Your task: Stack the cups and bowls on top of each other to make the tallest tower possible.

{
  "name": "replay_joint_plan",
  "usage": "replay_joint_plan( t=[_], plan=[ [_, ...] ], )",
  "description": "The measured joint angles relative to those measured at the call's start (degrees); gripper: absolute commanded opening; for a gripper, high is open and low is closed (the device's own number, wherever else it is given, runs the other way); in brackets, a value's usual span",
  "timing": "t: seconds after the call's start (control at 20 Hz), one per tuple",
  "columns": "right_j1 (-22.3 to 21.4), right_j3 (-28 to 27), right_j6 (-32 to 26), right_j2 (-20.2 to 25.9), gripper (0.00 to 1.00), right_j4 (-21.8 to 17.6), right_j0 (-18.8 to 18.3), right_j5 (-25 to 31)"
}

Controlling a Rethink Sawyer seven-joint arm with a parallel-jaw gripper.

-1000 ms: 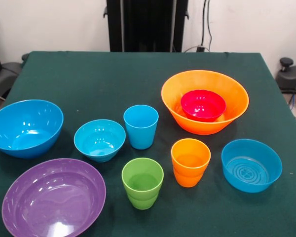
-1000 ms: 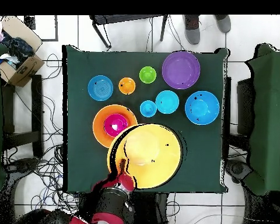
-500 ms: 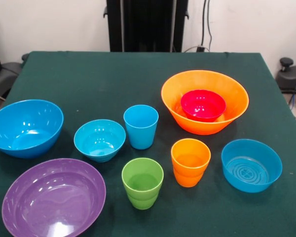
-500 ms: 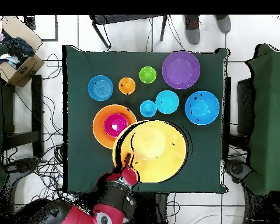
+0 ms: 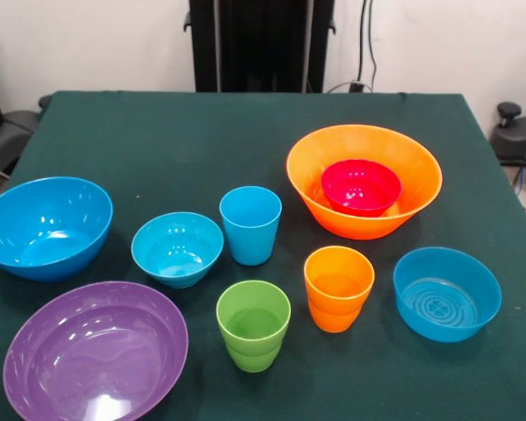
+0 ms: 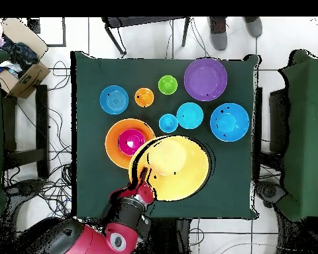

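The pincer [image 6: 143, 177] grips the rim of a large yellow bowl [image 6: 175, 167] held aloft — just beside it, the red bowl [image 6: 131, 141] sits inside the orange bowl [image 6: 115, 147]; the cups [image 6: 167, 84] stand beyond.

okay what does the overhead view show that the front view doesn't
Only the overhead view shows the red and black arm, its gripper at the rim of a large yellow bowl held high above the table, a person's shoes and a cardboard box. Only the front view shows the black pedestal upright behind the table. Both show the red bowl nested in a large orange bowl, the purple bowl, three blue bowls and three cups.
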Motion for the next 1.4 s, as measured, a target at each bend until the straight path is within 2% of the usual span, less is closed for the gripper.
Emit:
replay_joint_plan(
  t=[0.5,0.85,1.4],
  plan=[
    [3.08,-0.26,0.00,3.14,0.00,-2.42,0.01,-0.01],
    [5.93,-1.01,2.21,5.92,0.00,-6.37,0.00,-0.01],
    [6.45,-1.93,3.31,9.23,0.00,-6.86,-0.29,-0.01]
  ],
)
